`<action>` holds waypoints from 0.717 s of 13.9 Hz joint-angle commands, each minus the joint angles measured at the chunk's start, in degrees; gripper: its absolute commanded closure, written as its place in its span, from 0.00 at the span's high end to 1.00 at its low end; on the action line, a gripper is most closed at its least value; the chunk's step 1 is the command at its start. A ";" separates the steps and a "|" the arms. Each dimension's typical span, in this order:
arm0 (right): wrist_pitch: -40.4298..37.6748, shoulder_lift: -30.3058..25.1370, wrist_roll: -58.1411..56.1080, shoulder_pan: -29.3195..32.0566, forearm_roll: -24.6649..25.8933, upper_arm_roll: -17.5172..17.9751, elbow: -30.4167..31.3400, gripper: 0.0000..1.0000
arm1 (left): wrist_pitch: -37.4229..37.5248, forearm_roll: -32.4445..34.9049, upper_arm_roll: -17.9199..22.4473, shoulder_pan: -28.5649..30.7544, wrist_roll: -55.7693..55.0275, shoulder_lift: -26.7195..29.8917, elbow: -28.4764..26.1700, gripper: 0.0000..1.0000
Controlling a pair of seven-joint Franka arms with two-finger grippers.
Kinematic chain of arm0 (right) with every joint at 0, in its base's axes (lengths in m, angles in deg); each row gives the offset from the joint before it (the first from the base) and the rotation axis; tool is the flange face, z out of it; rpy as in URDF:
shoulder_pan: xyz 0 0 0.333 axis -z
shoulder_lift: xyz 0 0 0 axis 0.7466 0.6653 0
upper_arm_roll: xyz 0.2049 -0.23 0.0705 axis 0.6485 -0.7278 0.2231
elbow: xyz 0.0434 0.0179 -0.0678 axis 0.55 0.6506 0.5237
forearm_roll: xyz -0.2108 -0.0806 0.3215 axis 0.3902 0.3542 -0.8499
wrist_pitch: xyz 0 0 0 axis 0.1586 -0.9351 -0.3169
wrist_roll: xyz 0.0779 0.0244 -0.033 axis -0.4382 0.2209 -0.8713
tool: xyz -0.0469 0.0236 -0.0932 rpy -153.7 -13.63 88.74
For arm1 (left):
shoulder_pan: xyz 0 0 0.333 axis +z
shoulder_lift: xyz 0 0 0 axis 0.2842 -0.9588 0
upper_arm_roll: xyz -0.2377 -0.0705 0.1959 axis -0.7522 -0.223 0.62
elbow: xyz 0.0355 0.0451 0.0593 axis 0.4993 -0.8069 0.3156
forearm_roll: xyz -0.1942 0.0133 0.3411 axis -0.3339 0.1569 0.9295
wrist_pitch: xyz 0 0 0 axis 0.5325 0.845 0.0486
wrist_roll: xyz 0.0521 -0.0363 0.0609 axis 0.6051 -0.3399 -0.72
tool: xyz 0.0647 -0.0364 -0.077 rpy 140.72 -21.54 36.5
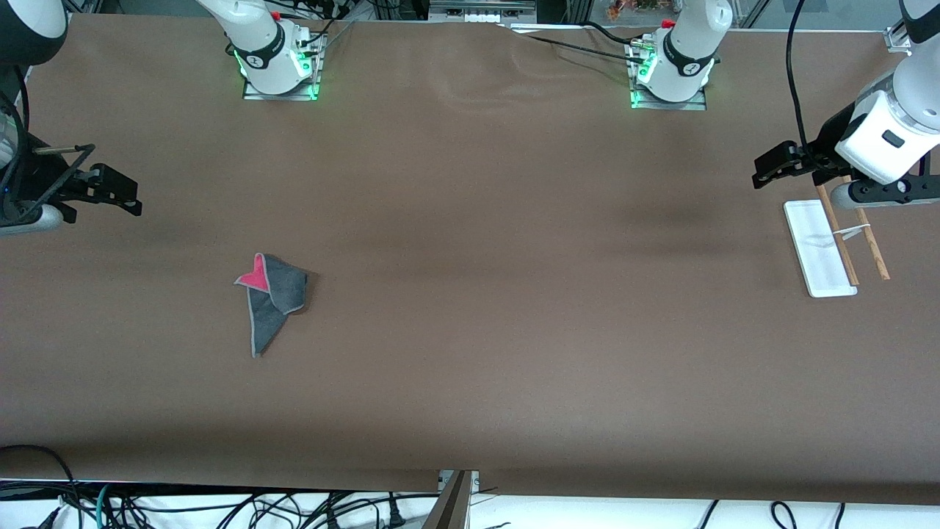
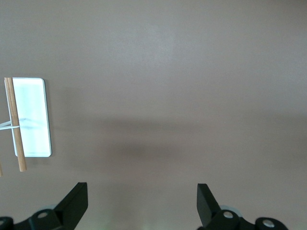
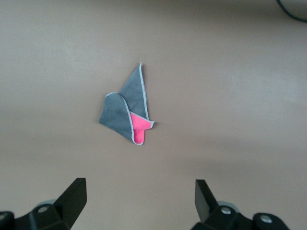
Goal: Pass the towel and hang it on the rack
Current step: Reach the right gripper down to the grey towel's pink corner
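The towel (image 1: 273, 300) lies crumpled on the brown table toward the right arm's end, dark grey with a pink-red corner folded up. It also shows in the right wrist view (image 3: 125, 109). My right gripper (image 1: 117, 197) hangs open and empty over bare table, apart from the towel; its jaws stand wide (image 3: 139, 199). The rack (image 1: 818, 250), a white base with two brown rods (image 1: 838, 236), lies at the left arm's end and shows in the left wrist view (image 2: 31, 117). My left gripper (image 1: 772, 170) is open and empty over bare table beside the rack (image 2: 141, 201).
The two arm bases (image 1: 279, 62) (image 1: 672, 73) stand along the table's edge farthest from the front camera. Cables (image 1: 220, 507) hang below the table's near edge. A thin white piece (image 1: 852, 232) lies across the rack's rods.
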 commanded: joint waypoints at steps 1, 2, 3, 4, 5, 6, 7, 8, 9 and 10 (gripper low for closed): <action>-0.29 2.59 -0.74 -0.81 -0.64 0.04 -1.22 1.00 | 0.65 -0.48 -0.16 0.17 -0.64 -0.47 1.19 1.00; 0.06 3.90 -0.75 -0.90 -0.90 -0.05 -1.22 1.00 | 0.65 -0.48 -0.08 0.17 -0.64 -0.47 1.19 1.00; 0.93 6.00 -0.75 -0.81 -1.08 -0.05 -1.30 1.00 | 0.65 -0.48 -0.08 0.17 -0.64 -0.47 1.19 1.00; 2.07 7.77 -0.84 -0.90 -1.08 -0.05 -1.31 1.00 | 0.65 -0.48 -0.16 0.17 -0.64 -0.47 1.19 1.00; 3.91 9.70 -0.84 -1.16 -1.17 0.04 -1.22 1.00 | 0.65 -0.48 -0.08 0.17 -0.64 -0.47 1.19 1.00; 5.76 11.54 -0.84 -2.38 -1.17 0.04 -1.22 1.00 | 0.73 -0.48 -0.16 0.17 -0.64 -0.47 1.19 1.00; 7.60 12.95 -0.84 -3.18 -1.08 0.04 -1.22 1.00 | 0.74 -0.48 -0.16 0.17 -0.64 -0.47 1.19 1.00; 9.01 14.88 -0.84 -3.45 -1.08 0.04 -1.22 1.00 | 0.74 -0.48 -0.08 0.17 -0.64 -0.47 1.19 1.00; 10.07 16.38 -0.84 -4.14 -1.17 0.04 -1.22 1.00 | 0.74 -0.48 -0.08 0.17 -0.64 -0.47 1.19 1.00; 11.82 18.05 -0.84 -5.28 -1.08 0.04 -1.22 1.00 | 0.74 -0.48 -0.08 0.17 -0.64 -0.47 1.19 1.00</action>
